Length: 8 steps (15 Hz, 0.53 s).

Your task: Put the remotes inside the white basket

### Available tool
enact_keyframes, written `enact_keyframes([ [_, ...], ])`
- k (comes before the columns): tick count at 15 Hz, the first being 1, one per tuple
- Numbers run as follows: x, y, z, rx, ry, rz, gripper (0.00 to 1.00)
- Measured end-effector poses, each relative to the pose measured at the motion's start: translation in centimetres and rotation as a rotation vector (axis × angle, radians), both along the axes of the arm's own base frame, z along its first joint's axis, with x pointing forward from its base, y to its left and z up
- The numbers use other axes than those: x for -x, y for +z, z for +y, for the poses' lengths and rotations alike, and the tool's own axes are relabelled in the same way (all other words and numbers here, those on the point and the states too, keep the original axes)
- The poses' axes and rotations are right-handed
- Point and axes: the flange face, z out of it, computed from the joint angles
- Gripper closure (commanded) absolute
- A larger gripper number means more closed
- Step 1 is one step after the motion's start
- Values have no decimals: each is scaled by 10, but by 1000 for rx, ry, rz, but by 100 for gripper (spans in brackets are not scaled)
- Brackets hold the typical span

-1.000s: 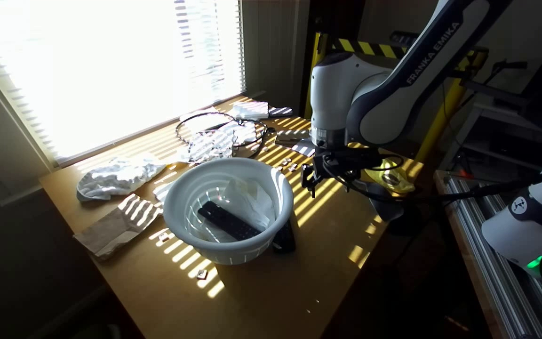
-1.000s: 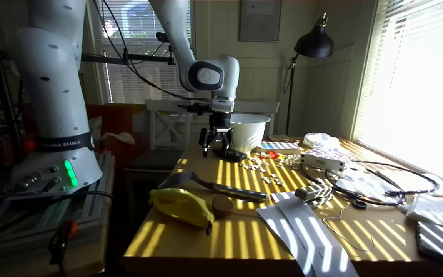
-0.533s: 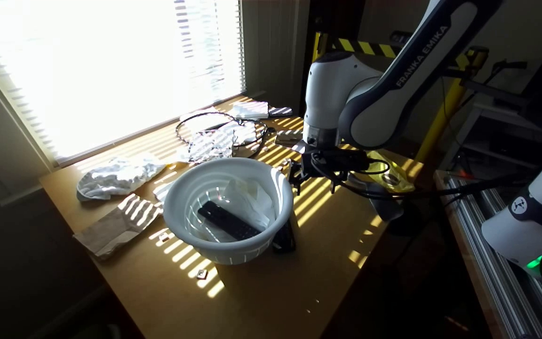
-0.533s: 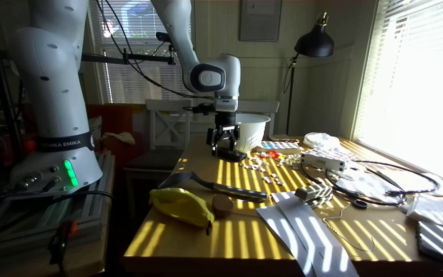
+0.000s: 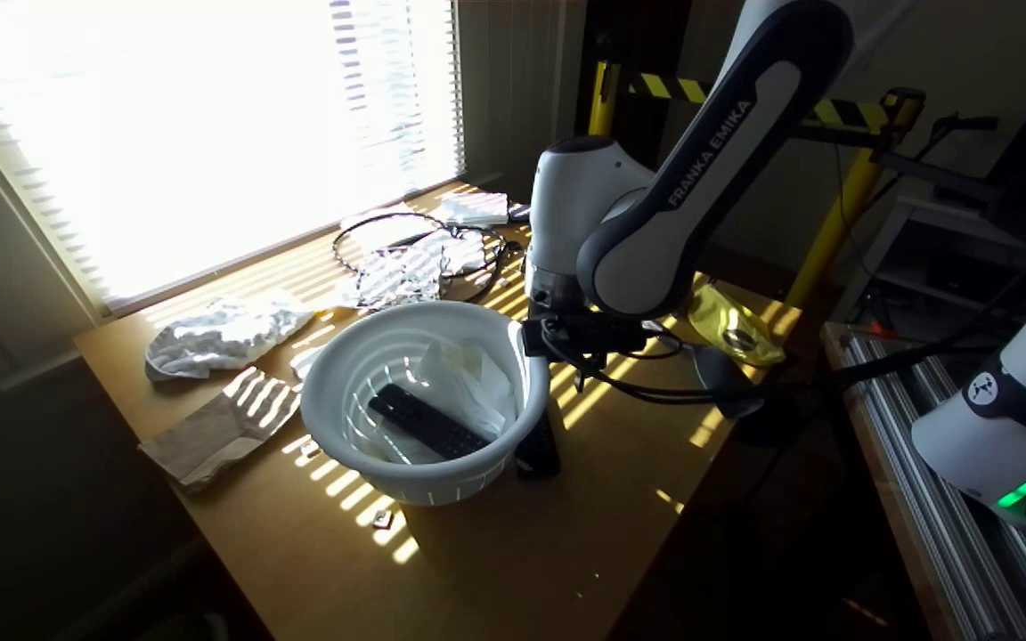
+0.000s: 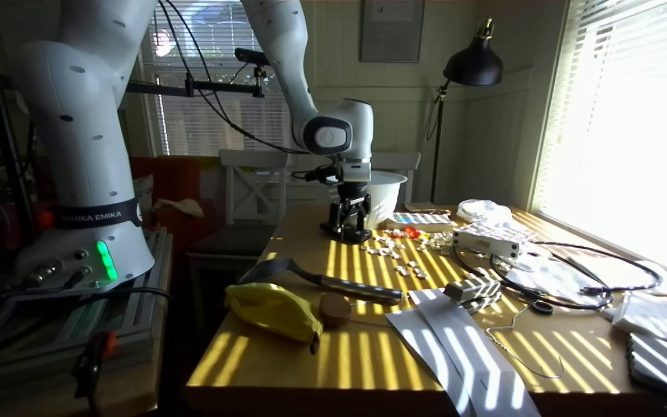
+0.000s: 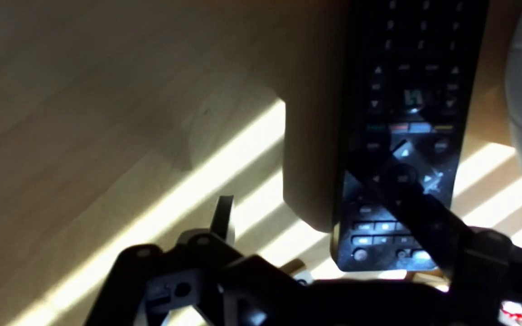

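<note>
"FRANKA EMIKA" on the arm [image 5: 718,174], arrows [image 7: 455,70] on a remote [image 7: 415,97].

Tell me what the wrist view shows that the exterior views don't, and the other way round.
Only the wrist view: close detail of the table remote, such as its row of coloured keys, with one finger crossing in front of it.

Only the exterior views: the basket remote, lying inside the white basket in an exterior view, and the lamp, in an exterior view too.

Shared by all: the table remote, the gripper and the outside of the white basket.
</note>
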Motion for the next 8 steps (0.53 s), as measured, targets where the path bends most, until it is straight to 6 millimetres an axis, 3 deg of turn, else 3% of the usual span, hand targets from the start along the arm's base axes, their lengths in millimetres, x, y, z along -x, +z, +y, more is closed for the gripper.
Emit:
enact_keyframes([
  [4, -25, 0, 0, -14, 37, -40, 0],
  [8, -37, 4, 3, -29, 71, -67, 0],
])
